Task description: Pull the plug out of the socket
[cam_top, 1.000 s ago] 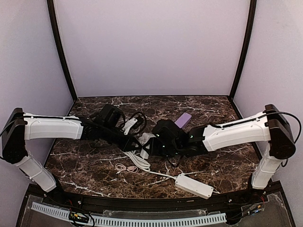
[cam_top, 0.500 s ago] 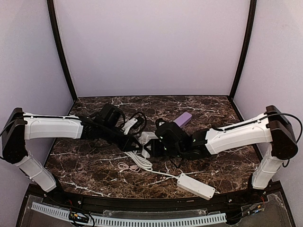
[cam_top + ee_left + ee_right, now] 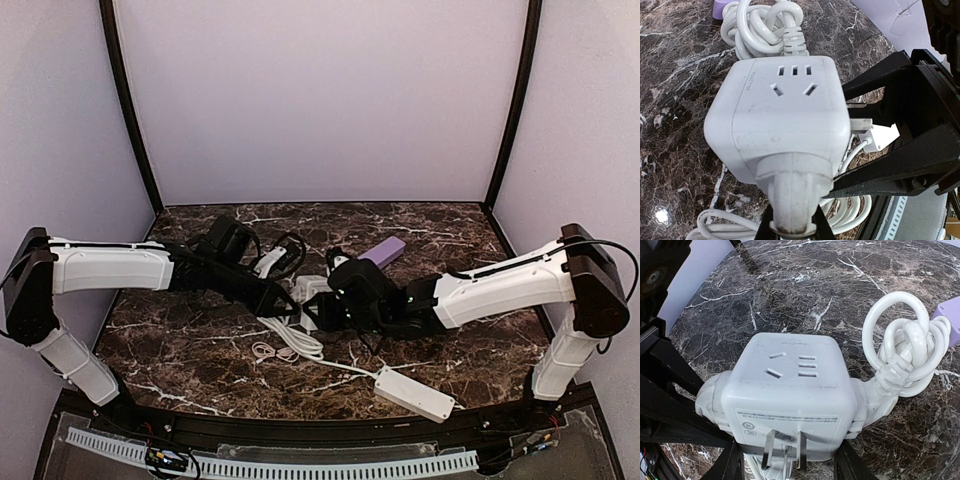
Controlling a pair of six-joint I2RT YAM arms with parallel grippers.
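Observation:
The socket, a white cube, hangs between both grippers near mid-table. The plug sits pushed into the cube's near face, and my left gripper is shut on the plug's neck. In the right wrist view the same plug sticks out of the cube's left side. My right gripper is shut on the socket, one finger on each side, with the cube's metal prongs pointing at the camera. A second plug with a knotted white cord sits in the opposite face.
The long white power strip lies near the front edge, its cord looping left under the grippers. A purple block lies behind the right gripper. A thin pink cable lies at front left. Black cables trail behind the left wrist.
Both grippers and the socket have risen slightly. The power strip slid a little. Both grips are unchanged and the plug stays seated.

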